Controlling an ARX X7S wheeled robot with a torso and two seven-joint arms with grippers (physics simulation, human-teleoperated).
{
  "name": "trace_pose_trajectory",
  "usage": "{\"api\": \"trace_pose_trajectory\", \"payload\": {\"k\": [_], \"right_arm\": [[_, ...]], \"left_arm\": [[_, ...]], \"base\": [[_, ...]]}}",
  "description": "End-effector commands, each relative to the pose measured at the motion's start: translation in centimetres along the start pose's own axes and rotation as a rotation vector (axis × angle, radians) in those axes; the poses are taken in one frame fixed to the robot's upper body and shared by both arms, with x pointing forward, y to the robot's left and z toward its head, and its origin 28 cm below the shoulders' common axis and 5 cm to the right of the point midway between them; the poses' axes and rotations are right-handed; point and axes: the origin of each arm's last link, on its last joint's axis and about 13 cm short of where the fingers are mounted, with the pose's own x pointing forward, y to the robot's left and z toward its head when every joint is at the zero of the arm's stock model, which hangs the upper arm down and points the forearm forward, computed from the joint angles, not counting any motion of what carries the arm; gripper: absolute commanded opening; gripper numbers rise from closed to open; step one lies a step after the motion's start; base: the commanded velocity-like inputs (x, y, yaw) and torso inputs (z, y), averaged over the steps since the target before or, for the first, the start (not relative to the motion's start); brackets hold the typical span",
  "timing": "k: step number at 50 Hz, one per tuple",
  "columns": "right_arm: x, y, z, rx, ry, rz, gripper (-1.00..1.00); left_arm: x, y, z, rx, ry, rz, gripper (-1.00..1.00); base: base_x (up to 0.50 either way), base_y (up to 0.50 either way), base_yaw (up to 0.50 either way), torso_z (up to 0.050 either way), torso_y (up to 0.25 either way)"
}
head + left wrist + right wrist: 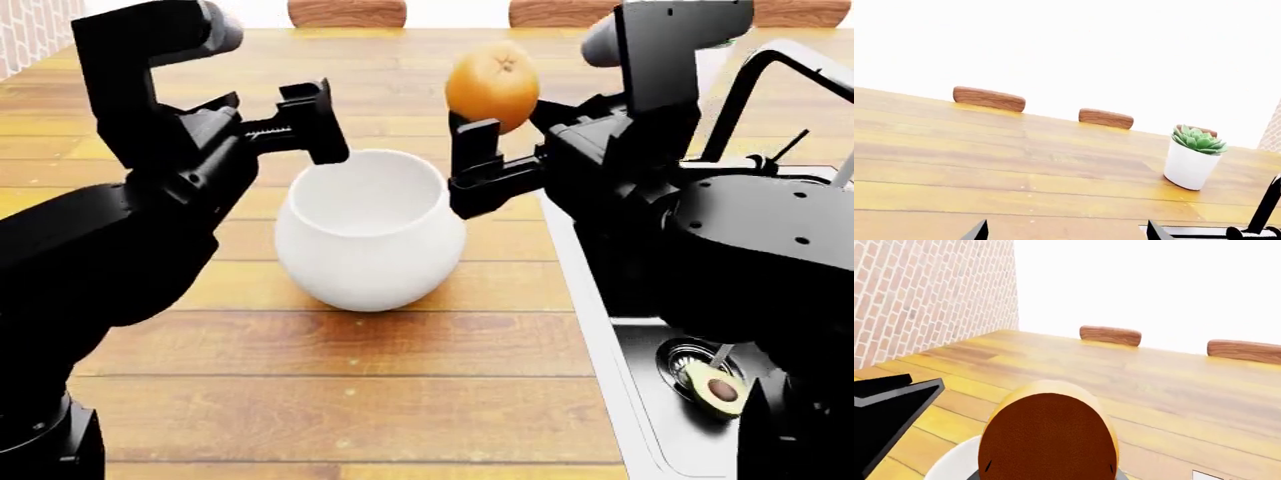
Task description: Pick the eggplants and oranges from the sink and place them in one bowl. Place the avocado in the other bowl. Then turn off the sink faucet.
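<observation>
My right gripper is shut on an orange and holds it above the far right rim of the large plain white bowl. In the right wrist view the orange fills the jaws, with the bowl's rim below it. My left gripper is open and empty over the bowl's far left rim; its fingertips stand wide apart. The halved avocado lies by the drain in the sink. The black faucet arches behind my right arm. The patterned bowl and the eggplants are out of view.
The wooden counter spreads around the bowl. A potted succulent stands on it near the faucet. Wooden chair backs line the far edge. A brick wall stands at the left end.
</observation>
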Motion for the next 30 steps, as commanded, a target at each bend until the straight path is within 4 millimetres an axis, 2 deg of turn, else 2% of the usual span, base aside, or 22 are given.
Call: {"api": "trace_pose_trajectory", "payload": {"k": [1,11,20,25,30], "right_arm": [[2.5,0.5,3.7,-0.017,0.031,0.111,-1.0],[5.4,0.7,5.0,0.046,0.088,0.286,-1.0],[6.9,1.6,4.6,0.064,0.205,0.337,-1.0],[8.0,1.6,3.4,0.107,0.299,0.325,-1.0],[8.1,1.7,3.3,0.118,0.335,0.317,-1.0]], "left_arm": [[-1.0,1.4,-0.3,-0.063,-0.107,0.08,1.0],[-0.6,1.7,-0.2,-0.068,-0.099,0.109,1.0],[-0.4,1.8,0.1,-0.068,-0.095,0.131,1.0],[-0.4,1.9,0.5,-0.072,-0.099,0.15,1.0],[-0.4,2.0,0.5,-0.073,-0.1,0.158,1.0]], "base": [[0.0,0.0,0.0,0.0,0.0],[0.0,0.0,0.0,0.0,0.0],[0.0,0.0,0.0,0.0,0.0],[0.0,0.0,0.0,0.0,0.0],[0.0,0.0,0.0,0.0,0.0]]}}
